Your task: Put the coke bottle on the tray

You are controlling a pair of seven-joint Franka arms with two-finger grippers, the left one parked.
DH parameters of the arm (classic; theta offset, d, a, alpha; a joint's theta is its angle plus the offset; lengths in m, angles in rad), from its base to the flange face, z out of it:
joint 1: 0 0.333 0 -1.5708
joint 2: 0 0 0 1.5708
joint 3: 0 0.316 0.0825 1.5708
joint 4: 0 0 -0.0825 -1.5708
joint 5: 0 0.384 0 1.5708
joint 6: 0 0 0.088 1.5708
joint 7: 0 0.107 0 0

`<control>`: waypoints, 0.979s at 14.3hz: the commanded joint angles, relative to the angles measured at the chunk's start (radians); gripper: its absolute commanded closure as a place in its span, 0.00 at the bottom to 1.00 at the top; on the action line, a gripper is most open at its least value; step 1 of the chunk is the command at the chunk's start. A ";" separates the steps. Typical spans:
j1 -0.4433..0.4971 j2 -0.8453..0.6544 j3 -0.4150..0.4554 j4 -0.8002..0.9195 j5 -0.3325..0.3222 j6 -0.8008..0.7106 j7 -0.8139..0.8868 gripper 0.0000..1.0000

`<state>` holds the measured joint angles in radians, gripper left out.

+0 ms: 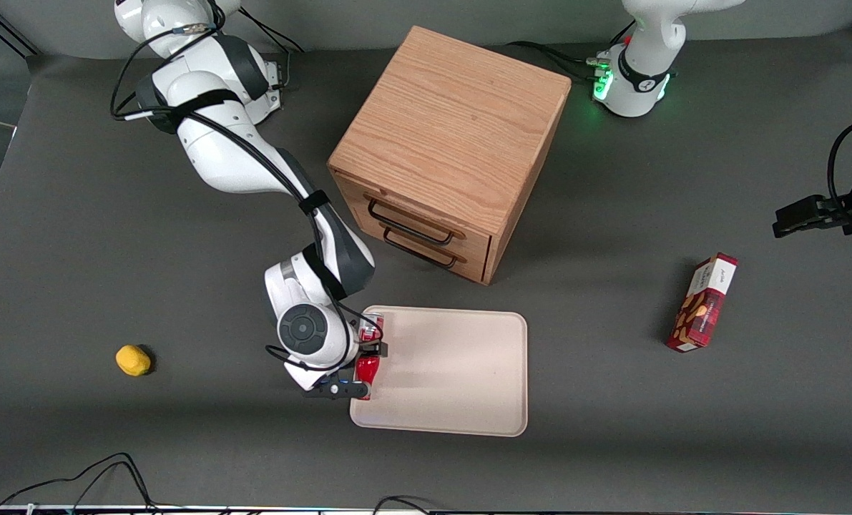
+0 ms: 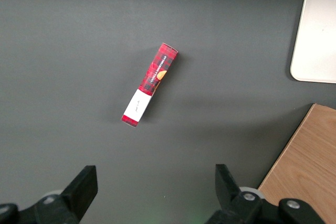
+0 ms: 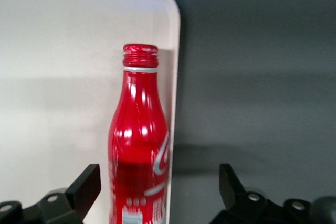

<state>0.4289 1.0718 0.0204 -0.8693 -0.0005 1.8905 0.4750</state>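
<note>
Gripper [image 3: 157, 192] fingers spread, straddling coke bottle [image 3: 139, 150], not touching; bottle lies on tray [image 3: 63, 77] just inside rim, long axis along rim.

light: even, overhead | shadows: soft | glare: coke bottle [image 3: 137, 145] | focus: sharp

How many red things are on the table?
2. The slim red coke bottle lies on the pale beige tray, between the open gripper fingers. The red rectangular snack box sits toward the parked arm's end.
</note>
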 commanded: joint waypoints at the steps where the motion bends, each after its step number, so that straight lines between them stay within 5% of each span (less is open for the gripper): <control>1: -0.050 -0.166 0.010 -0.090 0.011 -0.143 -0.013 0.00; 8: -0.278 -0.815 0.099 -0.702 0.013 -0.212 -0.113 0.00; 14: -0.432 -1.133 0.102 -0.898 0.008 -0.325 -0.361 0.00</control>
<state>0.0524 0.0517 0.1053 -1.6756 0.0010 1.5931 0.2382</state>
